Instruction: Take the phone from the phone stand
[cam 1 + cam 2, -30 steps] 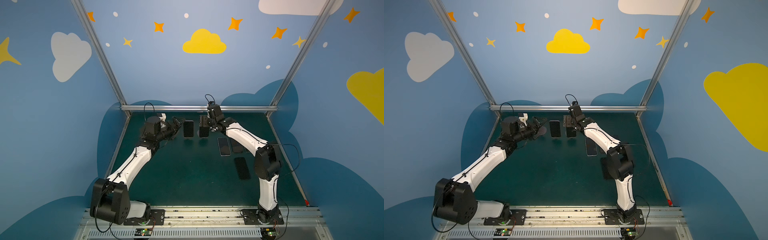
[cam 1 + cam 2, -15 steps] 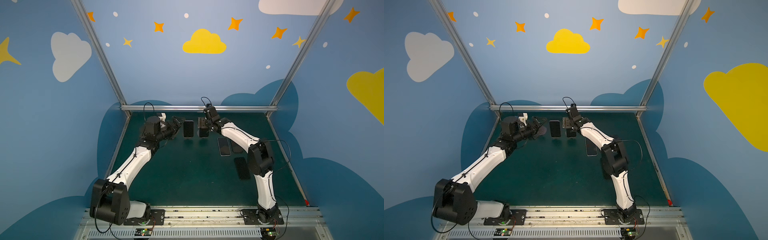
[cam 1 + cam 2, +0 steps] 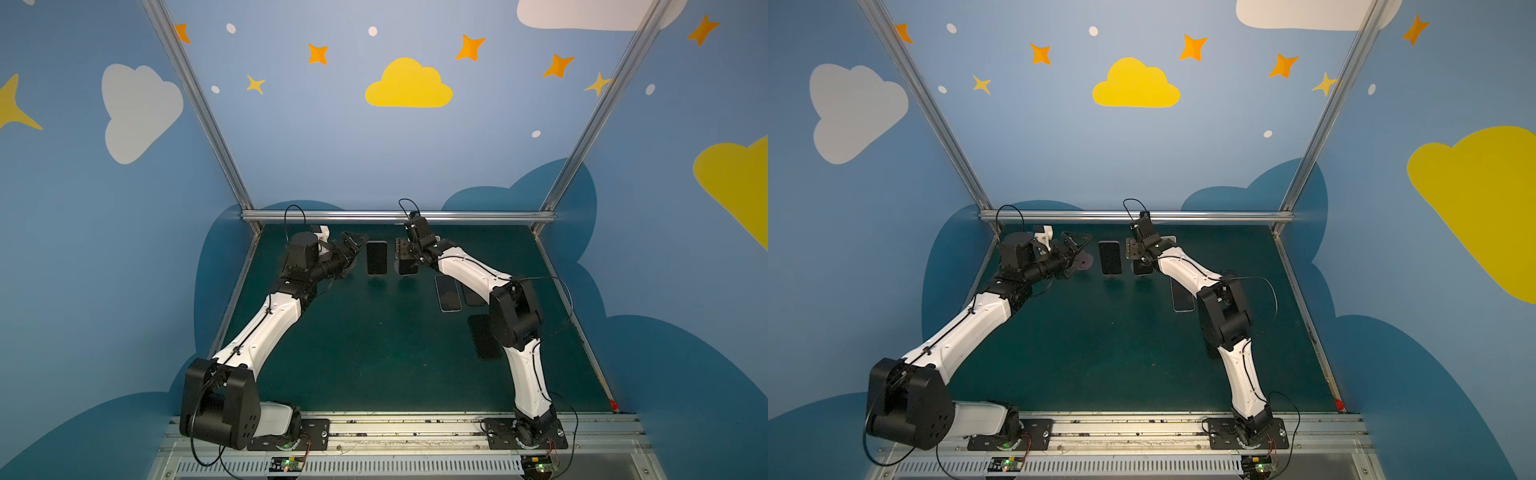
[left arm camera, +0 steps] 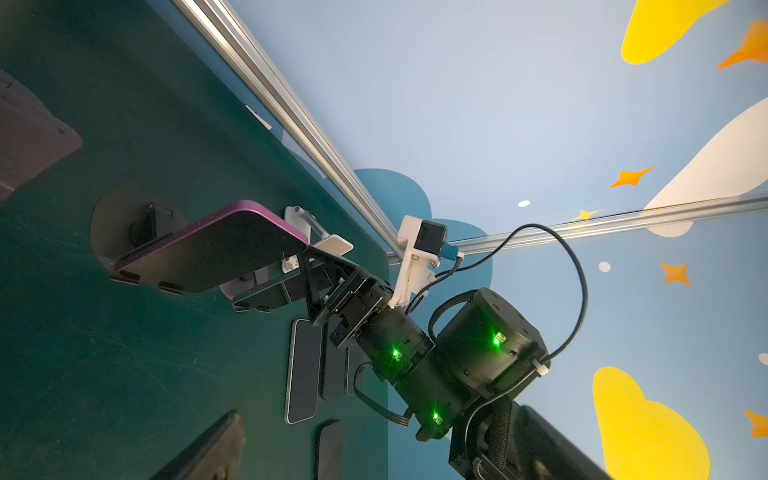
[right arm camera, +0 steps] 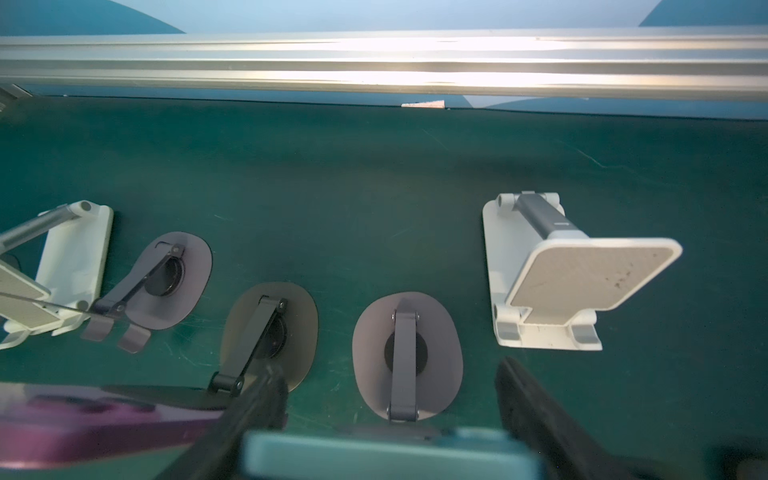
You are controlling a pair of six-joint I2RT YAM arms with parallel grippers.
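Observation:
Two phones lean on stands at the back of the green mat. The phone with the pale teal edge [image 5: 386,453] [image 3: 407,268] rests on a grey oval-based phone stand [image 5: 407,353]. My right gripper [image 5: 390,415] [image 3: 405,253] reaches down over its top edge, with a finger [image 5: 257,407] against each side. It is shut on that phone. A purple phone [image 4: 208,249] [image 3: 377,257] leans on the neighbouring stand [image 5: 266,332]. To its left my left gripper [image 3: 353,247] [image 3: 1077,245] hangs open and holds nothing.
An empty white stand [image 5: 548,282] is beside the held phone. An empty grey oval stand [image 5: 166,282] and another white stand [image 5: 62,270] are on the far side. Four phones lie flat on the mat [image 3: 448,293] [image 3: 471,297] [image 3: 482,336]. An aluminium rail [image 3: 395,216] bounds the back.
The right arm has shifted slightly left and lowered over the teal-edged phone. Its jaws have closed in on the phone's sides. The left arm has not moved.

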